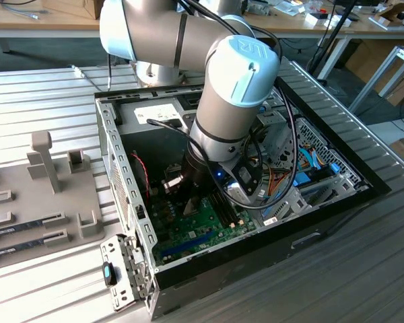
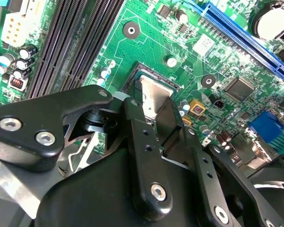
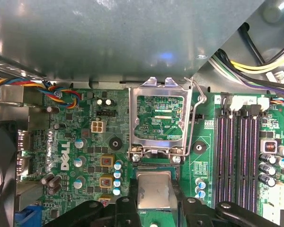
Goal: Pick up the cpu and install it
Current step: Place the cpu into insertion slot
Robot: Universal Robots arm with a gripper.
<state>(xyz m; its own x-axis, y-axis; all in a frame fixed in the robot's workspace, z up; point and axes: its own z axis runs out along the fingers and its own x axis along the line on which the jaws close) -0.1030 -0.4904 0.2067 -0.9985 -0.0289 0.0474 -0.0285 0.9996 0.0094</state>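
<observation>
The cpu (image 3: pixel 154 195) is a silvery square plate held between my black fingers (image 3: pixel 126 208), low over the motherboard inside the open computer case (image 1: pixel 124 195). My gripper (image 3: pixel 155 185) is shut on it. The second wrist view has the cpu (image 2: pixel 155 94) sitting over the dark socket (image 2: pixel 138 67), with the gripper (image 2: pixel 154 108) closed around it. Just beyond it the socket's metal frame (image 3: pixel 160 118) stands flipped open with its lever (image 3: pixel 195 118) raised. In the exterior view the gripper (image 1: pixel 188 196) is down in the case over the green board (image 1: pixel 202 222). Whether the chip touches the socket is hidden.
Black memory slots (image 3: pixel 236 142) run beside the socket. A grey metal case part (image 3: pixel 109 38) overhangs the board. Coloured cables (image 1: pixel 310 165) fill the case on the exterior view's right. A grey fixture tray (image 1: pixel 34 195) with memory sticks lies outside at the exterior view's left.
</observation>
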